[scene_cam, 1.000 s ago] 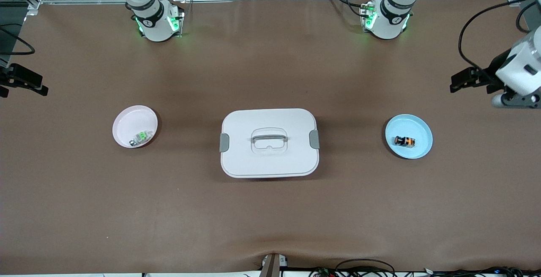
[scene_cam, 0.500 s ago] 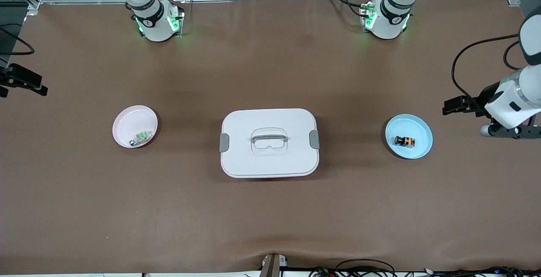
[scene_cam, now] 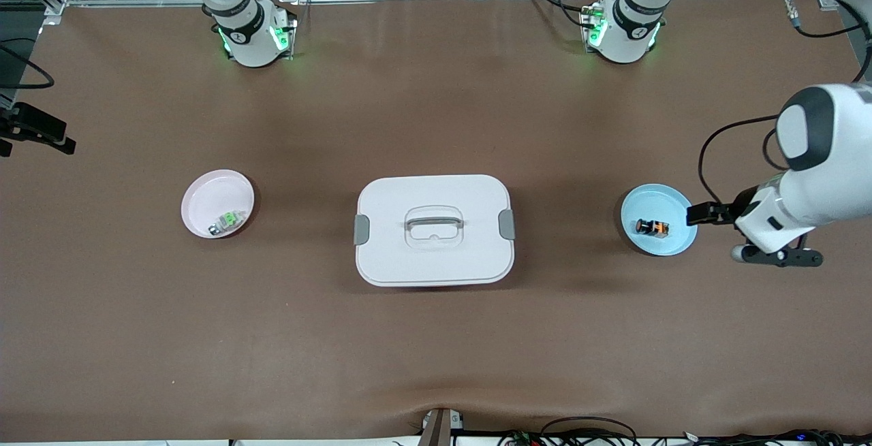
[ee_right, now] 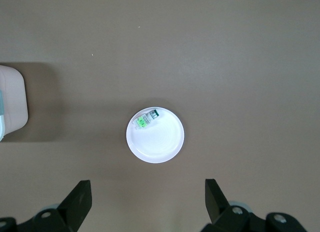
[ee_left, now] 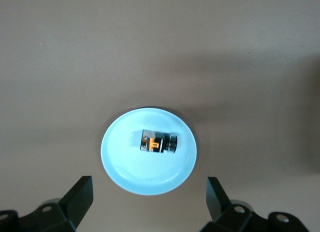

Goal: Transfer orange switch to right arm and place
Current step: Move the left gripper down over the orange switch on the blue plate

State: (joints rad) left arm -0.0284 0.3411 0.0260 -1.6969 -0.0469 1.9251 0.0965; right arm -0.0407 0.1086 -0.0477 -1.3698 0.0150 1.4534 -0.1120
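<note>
A: Where do we stand? The orange switch (scene_cam: 652, 227) lies on its side in the blue plate (scene_cam: 677, 244), toward the left arm's end of the desk (scene_cam: 436, 337) from the white lidded box (scene_cam: 434, 229).

B: Our left gripper (ee_left: 150, 199) hangs beside that plate with its jaws wide — we judge it is lining up to straddle the switch (ee_left: 158, 142).

A: And the right gripper (ee_right: 148, 199)?

B: It waits high over the pink plate (scene_cam: 204, 194), jaws wide too, with the green-and-clear part (ee_right: 146, 119) below. The box sits between the plates — likely where we hand over.

A: Any writing?

B: None we can read.
</note>
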